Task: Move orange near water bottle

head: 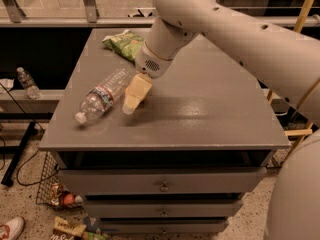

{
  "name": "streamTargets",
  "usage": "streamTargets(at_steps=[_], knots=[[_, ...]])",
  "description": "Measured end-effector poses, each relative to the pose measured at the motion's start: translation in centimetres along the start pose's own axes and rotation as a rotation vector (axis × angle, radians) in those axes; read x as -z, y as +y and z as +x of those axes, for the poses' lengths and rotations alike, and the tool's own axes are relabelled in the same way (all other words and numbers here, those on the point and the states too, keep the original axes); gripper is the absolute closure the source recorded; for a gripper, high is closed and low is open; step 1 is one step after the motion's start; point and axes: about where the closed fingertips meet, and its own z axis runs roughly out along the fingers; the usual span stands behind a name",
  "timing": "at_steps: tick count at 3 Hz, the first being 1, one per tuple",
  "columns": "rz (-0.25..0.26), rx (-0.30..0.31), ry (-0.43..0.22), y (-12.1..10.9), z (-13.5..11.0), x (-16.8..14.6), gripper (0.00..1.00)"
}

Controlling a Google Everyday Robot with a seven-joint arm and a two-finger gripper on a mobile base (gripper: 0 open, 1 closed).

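The water bottle (102, 95), clear and ribbed with a white cap and a red, white and blue label, lies on its side on the left part of the grey tabletop (210, 119). Its cap points toward the front left. My gripper (132, 102), cream-coloured, hangs from the big white arm and reaches down to the tabletop just right of the bottle, almost touching its side. The orange does not show; only a small brownish patch peeks out at the gripper's right edge, and I cannot tell what it is.
A green crinkly snack bag (125, 43) lies at the back of the table. A small clear bottle (27, 83) stands on a ledge far left. Drawers (162, 186) are below the tabletop. A wire basket (52, 189) and clutter sit on the floor.
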Motion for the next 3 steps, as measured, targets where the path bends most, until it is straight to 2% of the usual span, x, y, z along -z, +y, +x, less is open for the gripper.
streamTargets(at_steps=[1, 2, 3], knots=[[0.014, 0.006, -0.019, -0.2, 0.2, 0.7, 0.00], [0.076, 0.018, -0.066, -1.6, 1.6, 4.4, 0.00], [0.135, -0.001, -0.128, -3.8, 5.1, 8.4, 0.00]])
